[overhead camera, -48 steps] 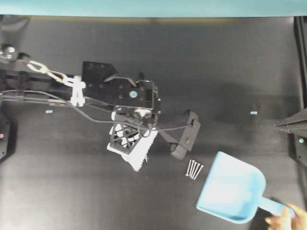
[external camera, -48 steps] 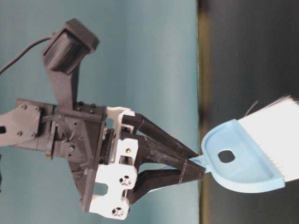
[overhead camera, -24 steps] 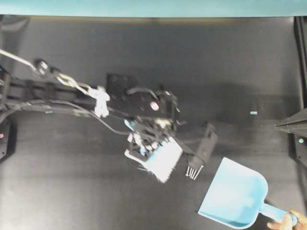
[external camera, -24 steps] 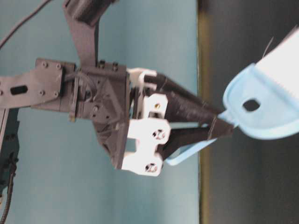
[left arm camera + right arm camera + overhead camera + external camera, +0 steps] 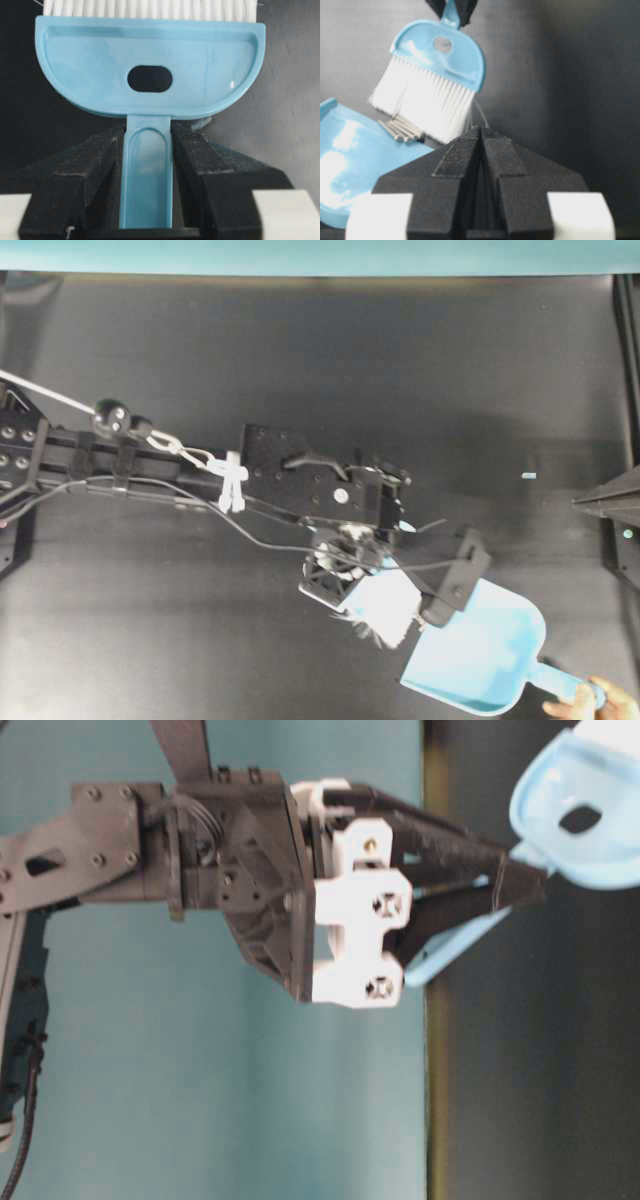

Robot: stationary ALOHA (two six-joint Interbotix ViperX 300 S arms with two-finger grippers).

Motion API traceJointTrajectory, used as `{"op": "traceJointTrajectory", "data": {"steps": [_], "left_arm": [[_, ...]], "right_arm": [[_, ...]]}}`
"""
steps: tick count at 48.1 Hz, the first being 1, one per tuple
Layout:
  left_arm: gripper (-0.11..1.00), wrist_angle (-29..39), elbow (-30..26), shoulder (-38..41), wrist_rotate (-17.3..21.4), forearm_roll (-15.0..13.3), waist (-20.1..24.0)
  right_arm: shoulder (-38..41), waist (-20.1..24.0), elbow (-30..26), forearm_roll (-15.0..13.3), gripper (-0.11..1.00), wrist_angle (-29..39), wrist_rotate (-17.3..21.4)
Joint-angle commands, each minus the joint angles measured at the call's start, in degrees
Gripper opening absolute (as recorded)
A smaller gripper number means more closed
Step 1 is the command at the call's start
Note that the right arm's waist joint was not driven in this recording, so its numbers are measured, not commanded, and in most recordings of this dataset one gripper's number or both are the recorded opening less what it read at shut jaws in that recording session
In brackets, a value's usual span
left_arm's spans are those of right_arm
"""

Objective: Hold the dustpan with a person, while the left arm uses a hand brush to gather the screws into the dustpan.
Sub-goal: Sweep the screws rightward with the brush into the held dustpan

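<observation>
My left gripper (image 5: 350,582) is shut on the thin handle of the pale blue hand brush (image 5: 149,75), whose white bristles (image 5: 390,605) rest at the mouth of the pale blue dustpan (image 5: 480,660). In the right wrist view several grey screws (image 5: 400,128) lie side by side against the bristles, at the lip of the dustpan (image 5: 350,160). In the overhead view the screws are hidden under the brush and wrist. A person's fingertips (image 5: 590,705) hold the dustpan's handle at the lower right. My right gripper (image 5: 481,131) is shut and empty, and stays at the right edge (image 5: 582,502).
The left arm (image 5: 180,465) with its cables and white clips spans the black table from the left. A small blue tape mark (image 5: 529,476) lies on the table at the right. A teal wall edge (image 5: 300,255) runs along the top.
The left arm has moved right and down, sweeping the brush and screws to the dustpan's mouth. The dustpan has shifted slightly left. The right gripper has not moved.
</observation>
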Motion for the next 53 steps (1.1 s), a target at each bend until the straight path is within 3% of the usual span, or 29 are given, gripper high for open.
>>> {"op": "traceJointTrajectory", "data": {"steps": [1,28,43,53], "left_arm": [[0.31,-1.41,-2.72,0.62,0.09,0.09,-0.88],[0.31,-3.08,-21.97,10.11,5.98,0.09,-4.48],[0.31,-6.50,-23.55,11.34,5.71,0.09,-4.31],[0.31,-7.03,-23.20,5.10,3.78,0.09,-3.08]], "right_arm": [[0.26,0.00,-0.62,-0.09,0.00,-0.26,-0.44],[0.26,0.00,-0.62,-0.09,0.00,-0.26,-0.44],[0.26,0.00,-0.62,-0.09,0.00,-0.26,-0.44],[0.26,0.00,-0.62,-0.09,0.00,-0.26,-0.44]]}}
